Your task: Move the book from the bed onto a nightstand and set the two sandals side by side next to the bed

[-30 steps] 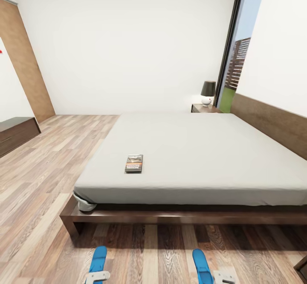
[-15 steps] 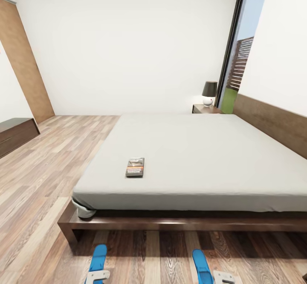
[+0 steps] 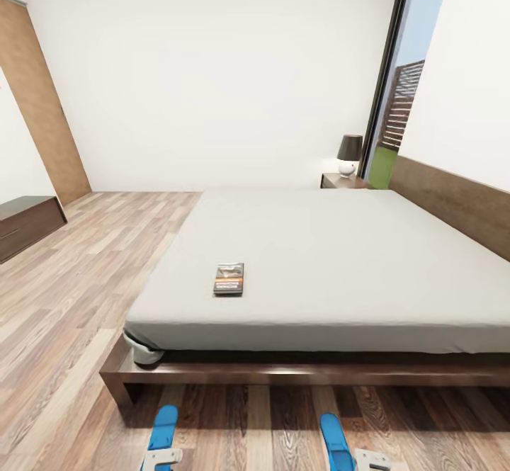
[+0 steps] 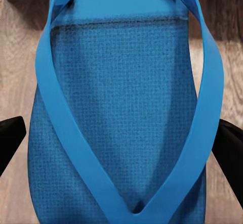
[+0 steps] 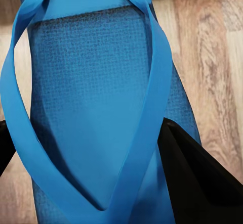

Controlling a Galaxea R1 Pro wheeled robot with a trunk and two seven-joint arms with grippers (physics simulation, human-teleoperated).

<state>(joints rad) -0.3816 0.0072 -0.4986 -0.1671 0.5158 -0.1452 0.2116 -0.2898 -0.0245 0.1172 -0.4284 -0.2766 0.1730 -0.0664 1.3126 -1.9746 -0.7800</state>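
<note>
View shifted slightly since a second ago: camera motion, things unmoved. Small dark grey paperback book (image 3: 229,278) is seen lying flat on the pale grey mattress of the low dark-wood bed (image 3: 326,258), near its foot corner. Each bright blue flip-flop sandal, left (image 4: 124,107) and right (image 5: 96,102), is pinched between black fingers (image 4: 9,142) (image 5: 195,176) above the wood-plank floor (image 3: 64,301). Dark reddish-brown nightstand (image 3: 343,181) stands beyond the bed.

We are in a home bedroom: a large low bed (image 3: 333,265) with a brown headboard (image 3: 453,205) fills our 12 to 3 o'clock, a lamp (image 3: 348,154) tops a nightstand (image 3: 343,181) beside a tall window (image 3: 400,103) at 1 o'clock, over wood-plank floor (image 3: 78,280).
</note>
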